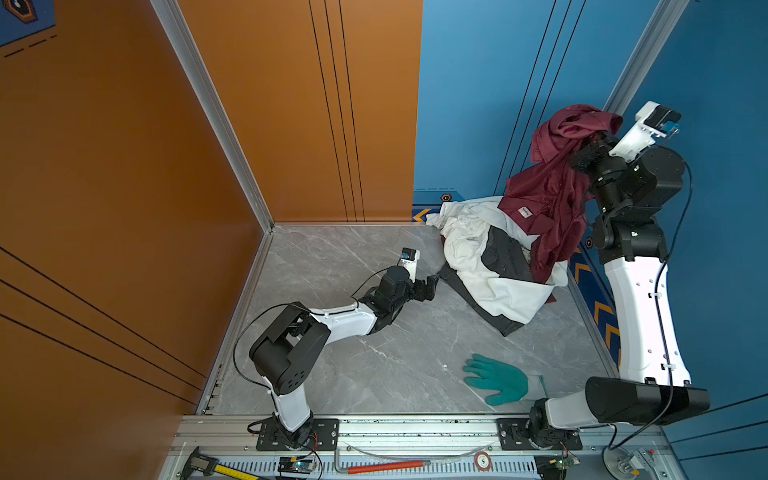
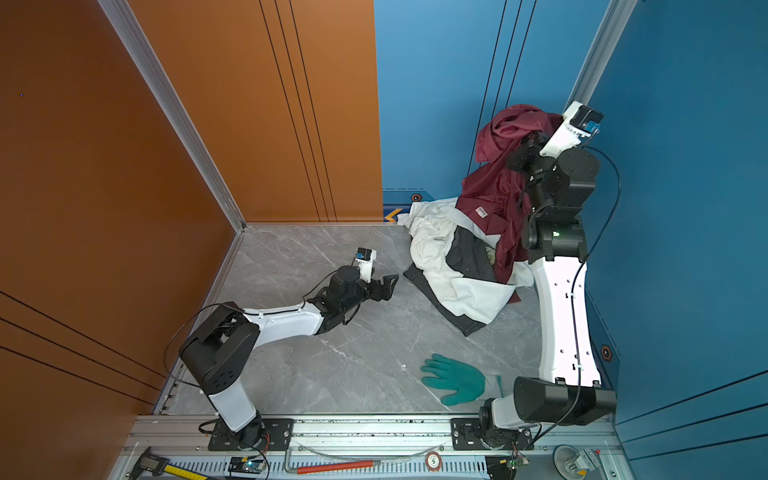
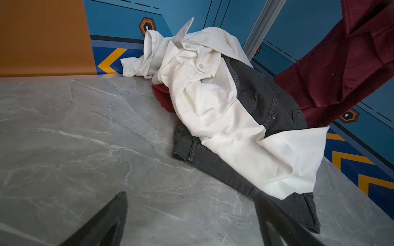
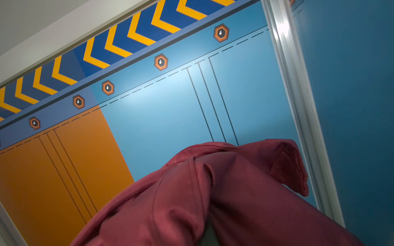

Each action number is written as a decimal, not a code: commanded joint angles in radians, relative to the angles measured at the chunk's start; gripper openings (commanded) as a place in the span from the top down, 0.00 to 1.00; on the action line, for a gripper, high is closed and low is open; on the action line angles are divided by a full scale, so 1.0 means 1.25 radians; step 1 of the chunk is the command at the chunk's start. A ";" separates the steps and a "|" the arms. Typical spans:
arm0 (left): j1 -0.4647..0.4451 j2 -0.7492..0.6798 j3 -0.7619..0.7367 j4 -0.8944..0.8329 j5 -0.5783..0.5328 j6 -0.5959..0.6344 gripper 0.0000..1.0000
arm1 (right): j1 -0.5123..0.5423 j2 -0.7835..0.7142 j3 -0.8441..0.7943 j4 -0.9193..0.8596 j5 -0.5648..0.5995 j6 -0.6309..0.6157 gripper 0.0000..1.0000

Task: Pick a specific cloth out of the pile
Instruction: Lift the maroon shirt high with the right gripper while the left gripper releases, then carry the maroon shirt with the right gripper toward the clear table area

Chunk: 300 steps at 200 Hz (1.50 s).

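Note:
The cloth [image 1: 552, 187] [image 2: 498, 191], dark red and slightly shiny, hangs lifted at the back right corner, its lower end still draped on the pile [image 1: 498, 286] [image 2: 457, 286]. My right gripper [image 1: 594, 143] [image 2: 528, 147] is shut on its bunched top; in the right wrist view the cloth [image 4: 213, 191] covers the jaws. The pile [image 3: 213, 95] is mostly a white shirt over a dark grey garment [image 3: 255, 95]. My left gripper [image 1: 432, 284] [image 2: 390, 284] [image 3: 190, 196] is open and empty, low over the table at the pile's left edge.
A teal glove [image 1: 496, 380] [image 2: 455, 380] lies near the front right of the grey marble table [image 1: 353, 353]. Orange and blue walls close in the left, back and right. A red-handled tool [image 1: 386, 467] and a caliper [image 1: 199, 463] rest on the front rail.

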 commanded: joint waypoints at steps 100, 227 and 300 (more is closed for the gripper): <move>0.109 -0.283 -0.078 -0.369 -0.142 -0.084 0.09 | 0.489 0.080 0.192 0.000 0.123 -0.156 1.00; 0.439 -0.694 -0.171 -0.788 -0.103 -0.183 0.08 | 0.736 0.564 0.615 0.150 0.162 -0.072 1.00; 0.425 -0.625 -0.178 -0.745 -0.078 -0.186 0.09 | 0.683 0.362 0.218 0.210 0.222 -0.103 1.00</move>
